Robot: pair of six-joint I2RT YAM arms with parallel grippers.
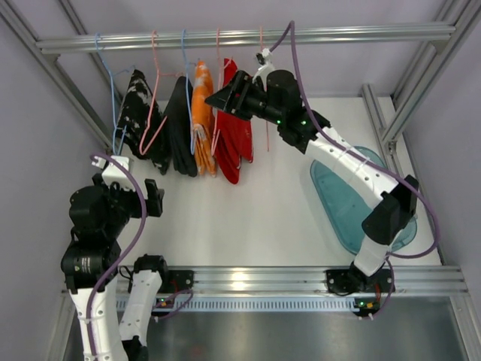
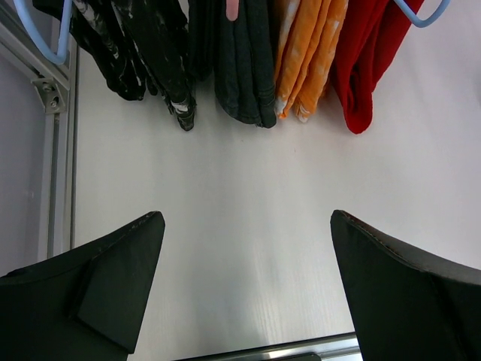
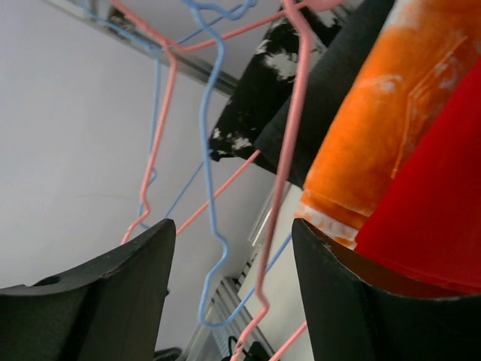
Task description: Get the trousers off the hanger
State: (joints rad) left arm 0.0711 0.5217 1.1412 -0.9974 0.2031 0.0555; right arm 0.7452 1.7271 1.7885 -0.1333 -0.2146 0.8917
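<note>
Red trousers (image 1: 234, 139) hung from the rail (image 1: 248, 36); near it the right gripper (image 3: 233, 229) gaped, the left gripper (image 2: 246, 226) farther off.

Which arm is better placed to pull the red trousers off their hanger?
Right. The right gripper, open, is up at the rail, close beside the red trousers. The left gripper, also open, is off to the left, apart from them.

The overhead view looks down from behind both arms onto the tabletop (image 1: 248, 218). The left wrist view faces the orange trousers (image 2: 316, 53) from afar; the right wrist view sees them close, tilted upward
</note>
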